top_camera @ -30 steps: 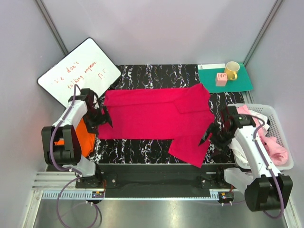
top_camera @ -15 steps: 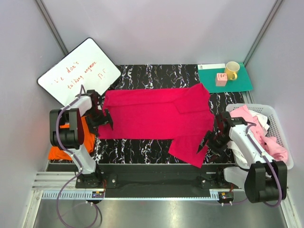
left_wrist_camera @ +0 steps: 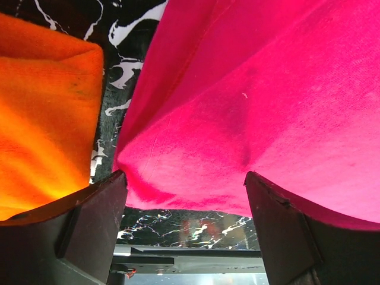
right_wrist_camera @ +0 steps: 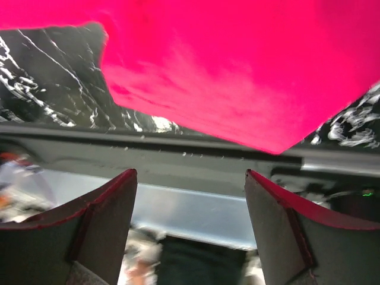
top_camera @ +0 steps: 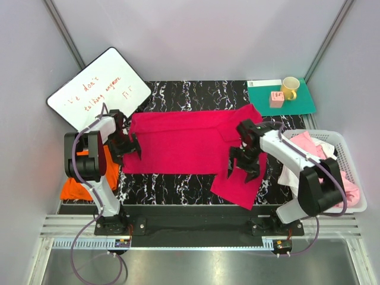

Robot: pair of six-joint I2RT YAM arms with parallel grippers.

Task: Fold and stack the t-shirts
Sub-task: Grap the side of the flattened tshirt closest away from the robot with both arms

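Observation:
A large magenta-red t-shirt (top_camera: 184, 142) lies spread across the black marbled table (top_camera: 178, 92), one flap (top_camera: 237, 190) hanging over the near edge. My left gripper (top_camera: 126, 148) is open at the shirt's left edge; in the left wrist view (left_wrist_camera: 185, 184) the shirt's hem (left_wrist_camera: 255, 89) lies between the fingers, ungripped, beside the orange t-shirt (left_wrist_camera: 41, 119). My right gripper (top_camera: 240, 169) hovers open over the shirt's near right part; its blurred wrist view (right_wrist_camera: 190, 178) shows nothing between the fingers and red cloth (right_wrist_camera: 237, 59) beyond. The orange shirt (top_camera: 80, 187) sits folded at the far left.
A white basket (top_camera: 350, 139) at the right holds pale pink and white shirts (top_camera: 344, 178). A whiteboard (top_camera: 98, 89) leans at the back left. A green mat (top_camera: 297, 105) at the back right carries a yellow mug (top_camera: 290, 87) and a pink block (top_camera: 276, 99).
My right arm has swung left from beside the basket to above the shirt's near right part. The left gripper has stayed at the shirt's left edge.

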